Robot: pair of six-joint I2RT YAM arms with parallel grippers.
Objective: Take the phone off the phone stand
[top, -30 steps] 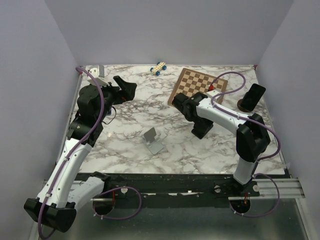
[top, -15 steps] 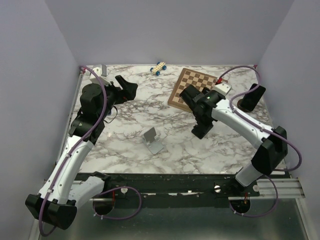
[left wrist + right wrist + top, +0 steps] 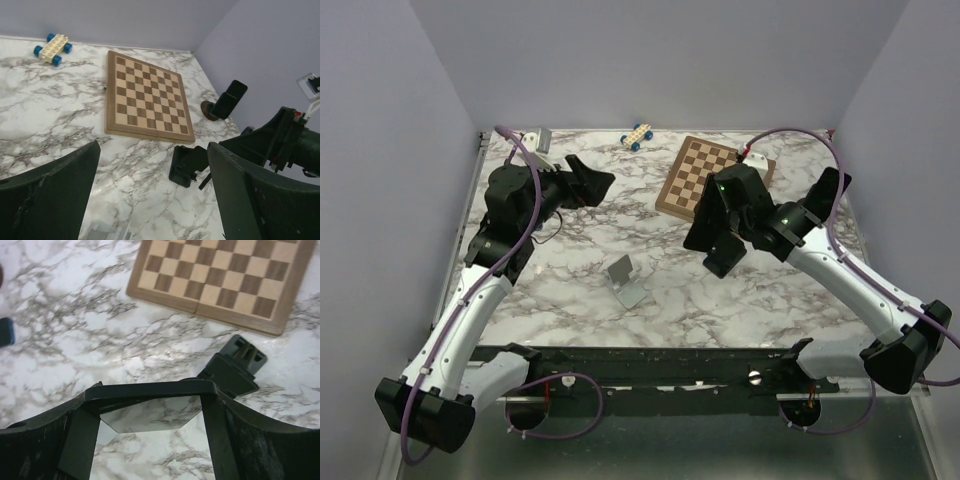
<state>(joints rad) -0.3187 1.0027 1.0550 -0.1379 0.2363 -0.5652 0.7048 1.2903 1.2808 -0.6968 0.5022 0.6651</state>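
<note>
1. The phone (image 3: 231, 98) is seen held in the right end effector, above the desk (image 3: 570, 260).
2. The left end effector (image 3: 153, 147) is opened wide and is empty.
3. The right end effector (image 3: 152, 390) is gripping the phone.

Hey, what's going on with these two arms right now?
The phone is off its stand, held by the right arm. The left gripper hovers with jaws open; the right gripper hangs near the chessboard, jaws apart around the phone.
</note>
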